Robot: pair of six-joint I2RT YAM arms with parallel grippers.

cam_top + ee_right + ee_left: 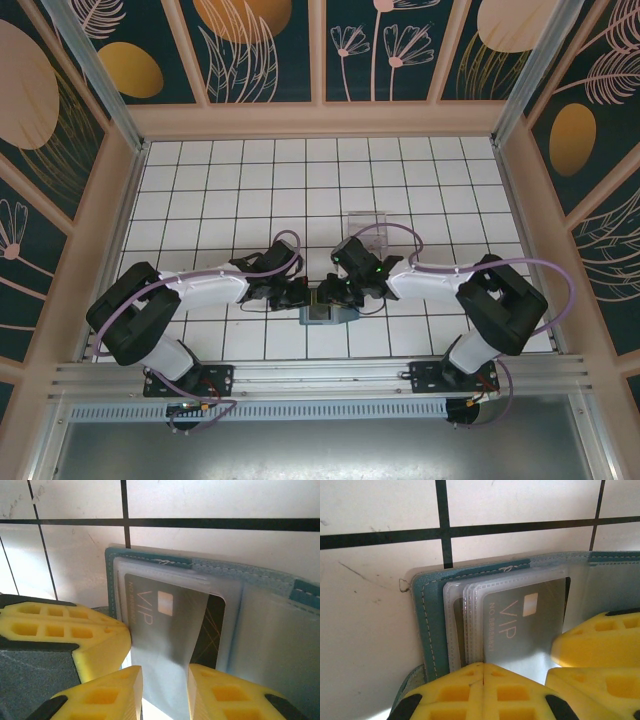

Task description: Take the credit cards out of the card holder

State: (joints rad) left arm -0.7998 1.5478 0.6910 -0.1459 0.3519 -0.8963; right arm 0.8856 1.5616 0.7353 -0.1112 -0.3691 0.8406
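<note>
On the left, the left arm is reaching in over the white tiled table (230, 190), and the left claw (291, 293) is sitting at the left end of the teal card holder (325, 315), which is lying open near the table's near edge, between the two arms. In the left wrist view this claw's yellow fingers (455, 695) are pressing tight together with no gap, closed right over the holder's near edge where the clear plastic sleeves (452, 625) are stacking up; I cannot tell whether they are pinching anything. Just right of them a grey VIP card (520, 630) is lying in the front sleeve, its chip facing up. In the right wrist view the same card is sticking part way out of its sleeve towards the camera, and a dark card (212, 625) with thin gold lines is showing just behind it on the right, still in the holder. The right claw (165, 680) is standing with its fingers a little apart, the pale near end of the VIP card lying in the gap; I cannot tell whether they are clamping it. Farther right and back, a clear tray (366, 225) is standing on the table, apart from the holder.
</note>
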